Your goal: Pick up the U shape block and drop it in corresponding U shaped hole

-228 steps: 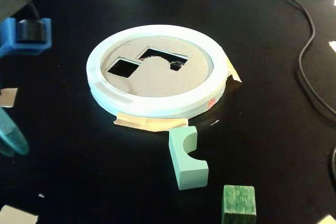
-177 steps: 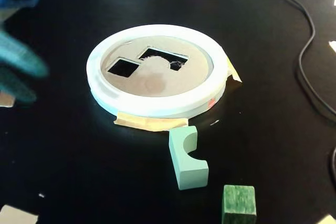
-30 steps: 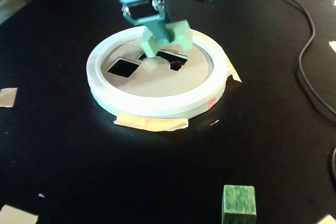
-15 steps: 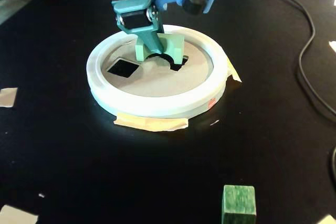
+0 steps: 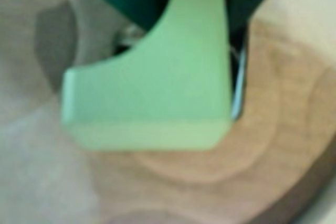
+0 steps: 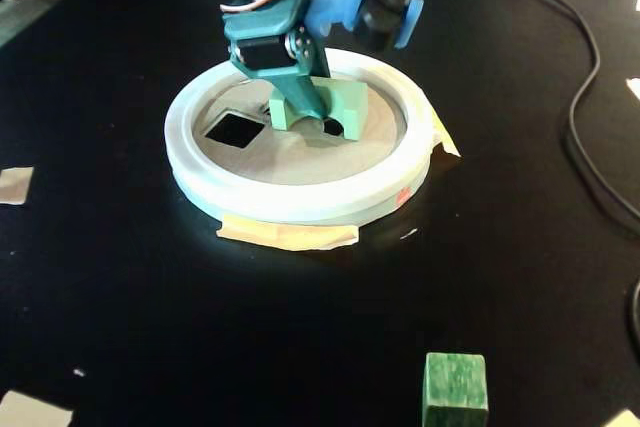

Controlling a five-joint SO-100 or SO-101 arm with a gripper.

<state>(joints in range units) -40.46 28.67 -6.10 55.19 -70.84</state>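
1 big black surface (image 6: 120,297) holds a round tan wooden disc (image 6: 300,162) with a smooth white rim. The fingers (image 6: 305,97) pinch the U shape block (image 6: 335,107) over the disc's middle, with the square hole (image 6: 234,128) at 9 o'clock. Painted wood looks hard, light and slippery; holding its flat sides seems best.

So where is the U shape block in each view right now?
Wrist view: the U shape block fills the centre, held in the hand, notch facing upper left.
Fixed view: it sits centre-top inside the white rim, right of the square hole.
Shared landmark: the tan disc.
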